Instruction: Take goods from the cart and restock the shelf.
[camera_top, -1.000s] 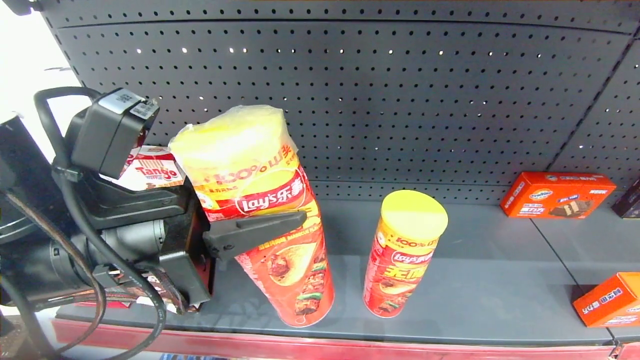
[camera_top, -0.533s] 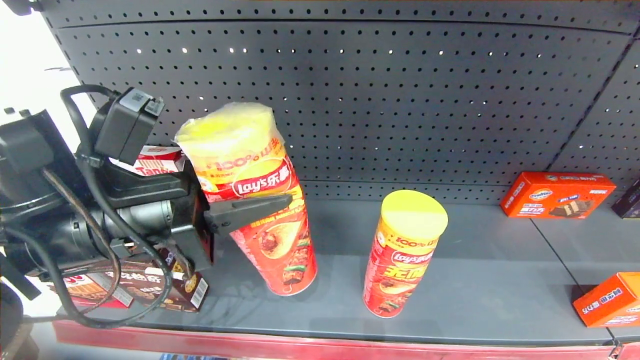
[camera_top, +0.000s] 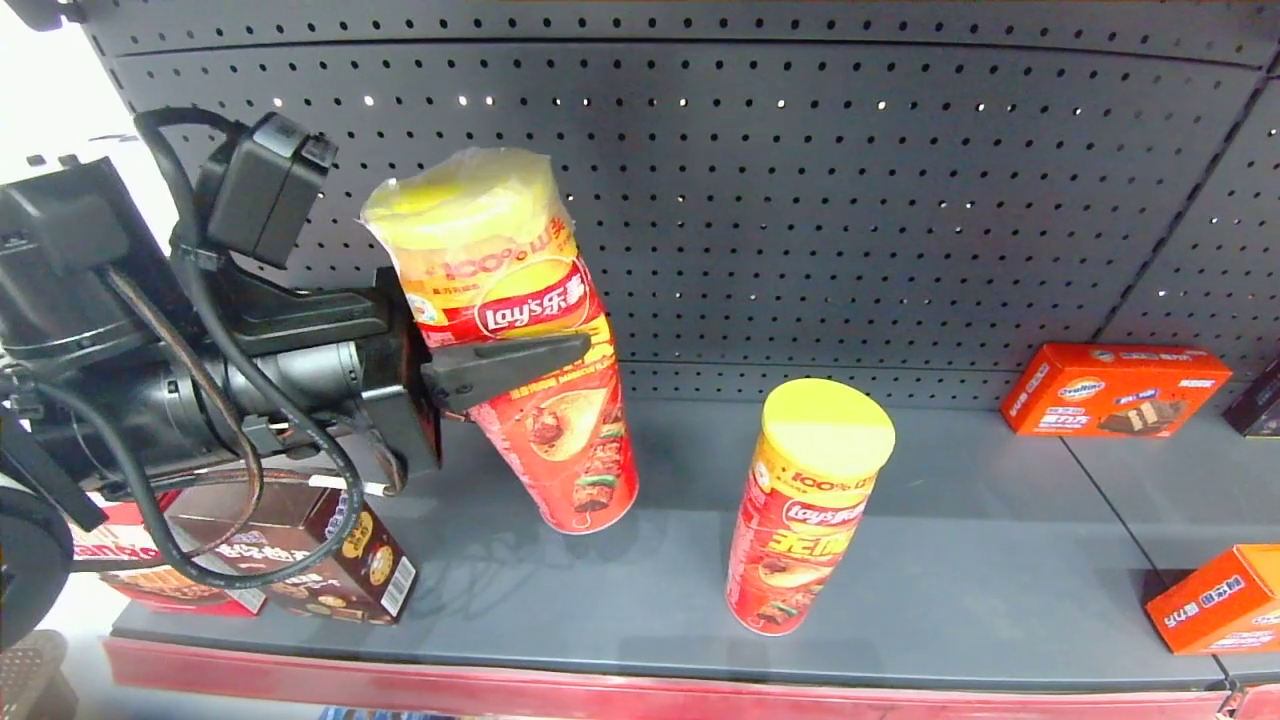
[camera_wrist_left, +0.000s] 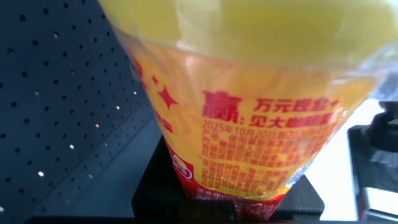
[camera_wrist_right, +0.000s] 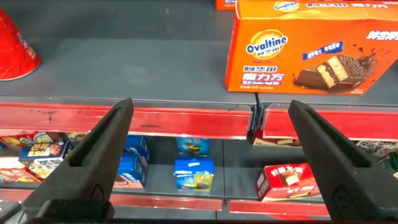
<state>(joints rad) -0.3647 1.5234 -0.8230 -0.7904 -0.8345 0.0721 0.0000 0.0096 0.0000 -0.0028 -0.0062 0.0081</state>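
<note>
Placing step: the left gripper (camera_top: 545, 350) has its jaws clamped on the chip can (camera_top: 520, 290), tilted, base seemingly just off the shelf (camera_top: 980, 580), left of the standing can (camera_top: 805, 510). Next it needs straightening, lowering, release. The right gripper (camera_wrist_right: 210, 106) jaws gape empty.

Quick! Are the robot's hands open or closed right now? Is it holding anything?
Left gripper: jaws shut on the tilted chips can.
Right gripper: jaws open, holding nothing.

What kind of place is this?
Probably a shop: a pegboard-backed shelf carries a chip can and an orange snack box, the left gripper holds a second chip can, and lower shelves show boxed goods.
</note>
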